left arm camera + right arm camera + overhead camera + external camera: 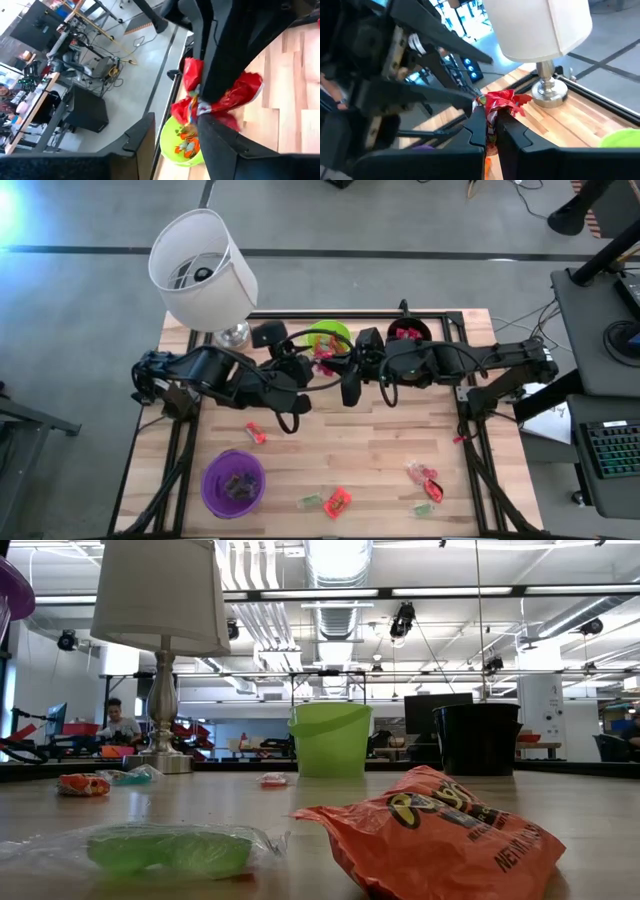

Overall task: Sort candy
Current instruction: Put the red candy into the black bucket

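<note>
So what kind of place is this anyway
Most likely a robotics lab or workshop: exposed ceiling ducts, other benches with monitors behind, and a wooden table in a metal frame with two arms.

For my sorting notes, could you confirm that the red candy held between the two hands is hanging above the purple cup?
Not quite: the red candy hangs high in front of the green cup, not above the purple cup, which stands far off near the table's front edge. The high view shows this, and the left wrist view confirms it.

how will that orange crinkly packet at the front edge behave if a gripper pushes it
The orange crinkly foil packet looks puffed and creased, so it probably buckles rather than staying stiff. It lies flat on the wooden table, so rolling seems unlikely. It looks light, and its glossy film may slide easily.
</note>
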You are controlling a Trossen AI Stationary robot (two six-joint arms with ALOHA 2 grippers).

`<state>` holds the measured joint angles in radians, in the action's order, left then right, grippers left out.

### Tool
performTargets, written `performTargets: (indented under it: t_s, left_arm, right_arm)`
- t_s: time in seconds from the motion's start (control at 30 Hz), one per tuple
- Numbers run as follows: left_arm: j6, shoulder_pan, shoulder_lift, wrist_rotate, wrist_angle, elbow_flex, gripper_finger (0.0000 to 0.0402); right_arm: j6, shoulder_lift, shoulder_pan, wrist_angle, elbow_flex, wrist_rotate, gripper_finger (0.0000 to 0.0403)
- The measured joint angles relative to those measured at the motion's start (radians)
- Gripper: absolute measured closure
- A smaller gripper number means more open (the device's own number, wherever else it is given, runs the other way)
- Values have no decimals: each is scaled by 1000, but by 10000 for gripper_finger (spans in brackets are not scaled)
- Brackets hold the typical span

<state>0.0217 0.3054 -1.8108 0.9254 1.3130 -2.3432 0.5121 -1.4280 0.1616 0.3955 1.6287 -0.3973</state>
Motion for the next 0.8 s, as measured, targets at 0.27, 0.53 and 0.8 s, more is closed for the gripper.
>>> performTargets:
  t_s: [0.27, 0.53, 0.8]
  left_arm:
    - [-5, -2, 24, 24, 50, -3, 275]
    - [-60, -2, 68, 16, 172, -3, 275]
    - [-119, -2, 99, 8, 257, -2, 275]
  right_arm:
    - [12, 25, -11, 156, -4, -40, 391]
    - [74, 43, -72, 407, -3, -47, 391]
    - [113, 47, -194, 647, -3, -48, 391]
